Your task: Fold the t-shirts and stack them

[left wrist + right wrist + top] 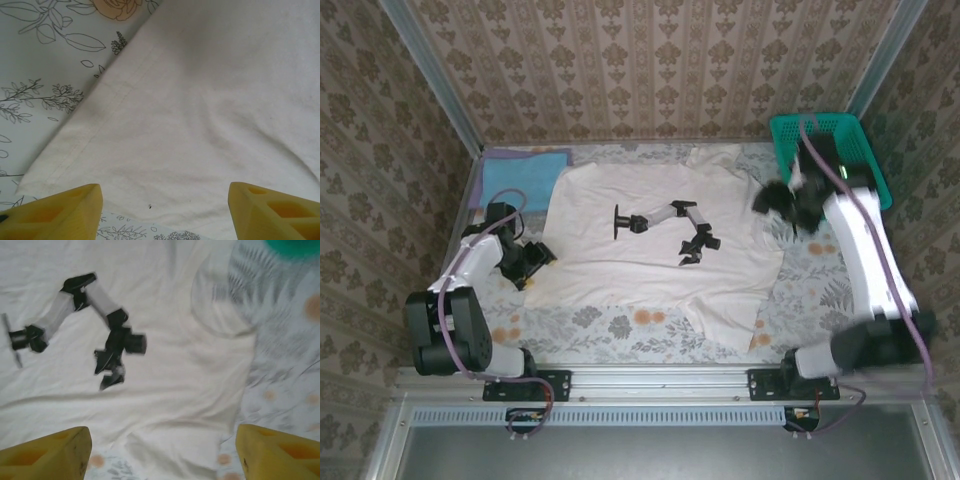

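While the left pincer (533, 258) stands released at its near left corner and the right pincer (782, 200) hangs released, blurred, by the collar (220, 334), the off-white t-shirt (650, 275) lies flat mid-desk, long axis left to right, collar rightward. Beyond, the light blue t-shirt (525, 165) rests far left on the floral desk (610, 325); patterned wallpaper (650, 60) behind.

Your floral-clothed table (620, 325) carried the off-white t-shirt (620, 270) spread flat at centre, the light blue t-shirt (525, 165) in its far-left corner, and a teal basket (870, 160) far right.
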Motion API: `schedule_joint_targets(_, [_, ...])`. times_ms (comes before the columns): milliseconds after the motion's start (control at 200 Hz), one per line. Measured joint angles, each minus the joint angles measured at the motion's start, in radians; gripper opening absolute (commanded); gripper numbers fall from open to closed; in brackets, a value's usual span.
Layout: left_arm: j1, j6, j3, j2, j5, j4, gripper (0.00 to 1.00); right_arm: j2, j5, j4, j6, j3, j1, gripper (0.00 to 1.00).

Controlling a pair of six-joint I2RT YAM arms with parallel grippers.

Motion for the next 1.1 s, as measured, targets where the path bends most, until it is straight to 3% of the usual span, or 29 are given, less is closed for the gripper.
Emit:
schedule_joint_targets(95, [0.023,-0.001,-0.025,-0.031,-0.011,-0.007,0.64,-0.281,-0.109,0.167,0.154,-0.424,-0.018,0.69])
schedule_joint_targets(185, [0.042,-0.003,-0.059,-0.055,-0.018,-0.026,0.62,-0.402,-0.179,0.273,0.279,-0.733,0.007,0.64])
schedule_joint_targets(315, [0.053,-0.01,-0.1,-0.069,-0.039,-0.049,0.59,-0.559,-0.213,0.285,0.418,-0.974,0.05,0.58])
schedule_joint_targets(430, [0.063,-0.025,-0.132,-0.074,-0.042,-0.047,0.57,-0.65,-0.235,0.314,0.488,-1.038,0.087,0.57])
schedule_joint_targets(585, [0.075,-0.04,-0.163,-0.074,-0.036,-0.036,0.51,-0.65,-0.232,0.317,0.523,-1.054,0.148,0.58])
schedule_joint_targets(805, [0.106,-0.056,-0.165,-0.084,-0.056,-0.035,0.5,-0.655,-0.187,0.254,0.53,-1.054,0.156,0.54])
schedule_joint_targets(1095, [0.113,-0.062,-0.192,-0.089,-0.061,-0.018,0.43,-0.514,-0.166,0.249,0.526,-1.042,0.224,0.42])
